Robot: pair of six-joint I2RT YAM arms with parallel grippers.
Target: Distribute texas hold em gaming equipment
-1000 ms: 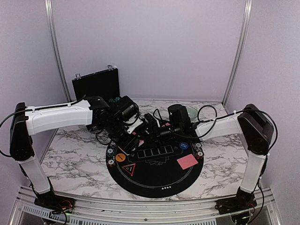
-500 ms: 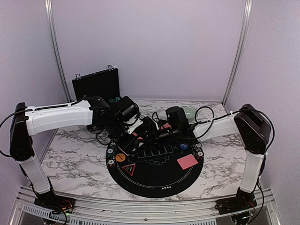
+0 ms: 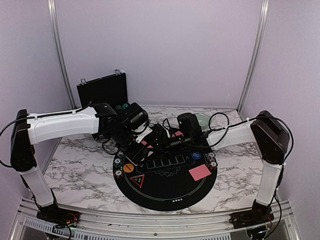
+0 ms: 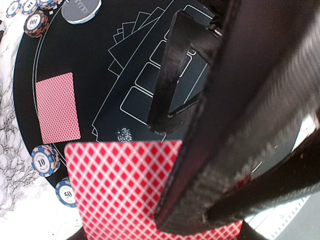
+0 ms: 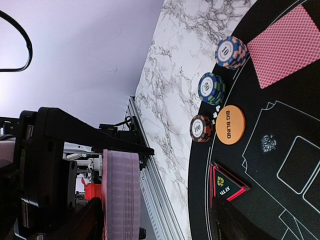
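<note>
My left gripper (image 3: 145, 143) is shut on a deck of pinkish-red-backed cards (image 4: 120, 192), held above the far left part of the round black mat (image 3: 165, 192). My right gripper (image 3: 160, 140) is open at the deck. One of its black fingers (image 4: 225, 130) lies across the top card. In the right wrist view the deck (image 5: 120, 195) shows edge-on between the fingers. One card (image 3: 200, 172) lies face down on the mat's right. Chip stacks (image 5: 231, 51) (image 5: 211, 88) (image 5: 201, 128) and an orange BIG BLIND disc (image 5: 230, 125) sit at the mat's left rim.
A red-edged ALL IN triangle (image 3: 138, 180) lies near the orange disc. A blue disc (image 3: 196, 155) and more chips (image 3: 213, 162) sit on the mat's right side. A black case (image 3: 102, 89) stands at the back left, and a pale green bowl (image 3: 204, 119) sits behind the right arm.
The right gripper has shifted a little left, closer onto the deck held by the left gripper. The left arm has stayed still.
</note>
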